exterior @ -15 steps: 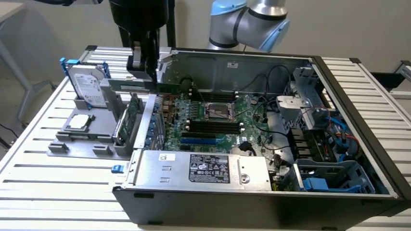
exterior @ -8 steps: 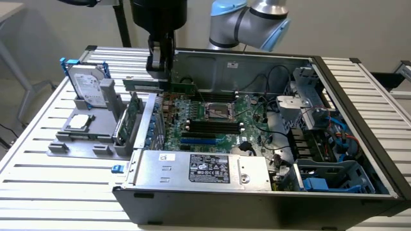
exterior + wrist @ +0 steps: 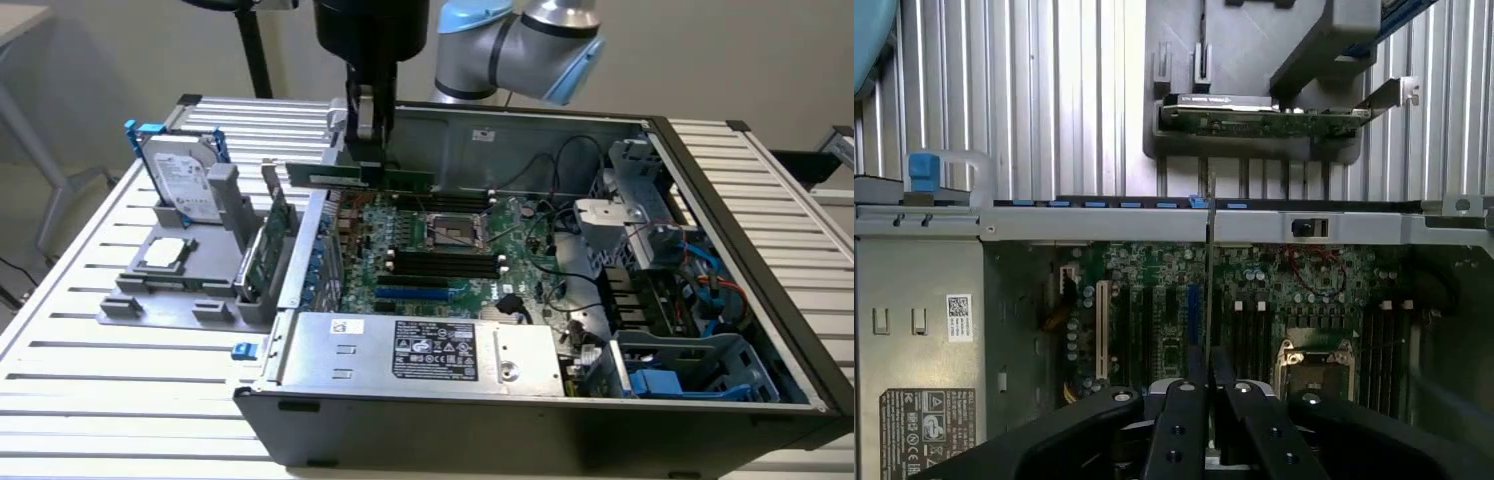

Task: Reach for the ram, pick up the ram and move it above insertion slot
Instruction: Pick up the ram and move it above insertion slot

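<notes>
One robot arm (image 3: 534,45) reaches down over an open computer case (image 3: 534,400) that lies on a slatted metal table (image 3: 120,370). Its single gripper (image 3: 370,150) has its two fingers (image 3: 1179,420) pinched nearly together on one ram stick (image 3: 360,178), a long thin green board held level above the back left part of the motherboard (image 3: 454,250) in the exterior view. In the wrist view the ram (image 3: 1209,260) shows edge-on as one thin line rising from between the fingers, over the board. Below it on the motherboard lie about four long black insertion slots (image 3: 441,262) side by side, and one shorter blue slot (image 3: 414,293) sits just in front of them; the ram hangs apart from the slots, not seated in any. One square processor socket (image 3: 454,230) sits just behind the black slots. One grey power supply box (image 3: 420,355) with a black label fills the near corner of the case. To the exterior view's left of the case stands one grey parts holder (image 3: 174,290) carrying one hard drive (image 3: 180,175) upright in a blue frame, one processor chip (image 3: 163,253) lying flat, and one wider green card (image 3: 280,240) standing on edge near the case wall.
</notes>
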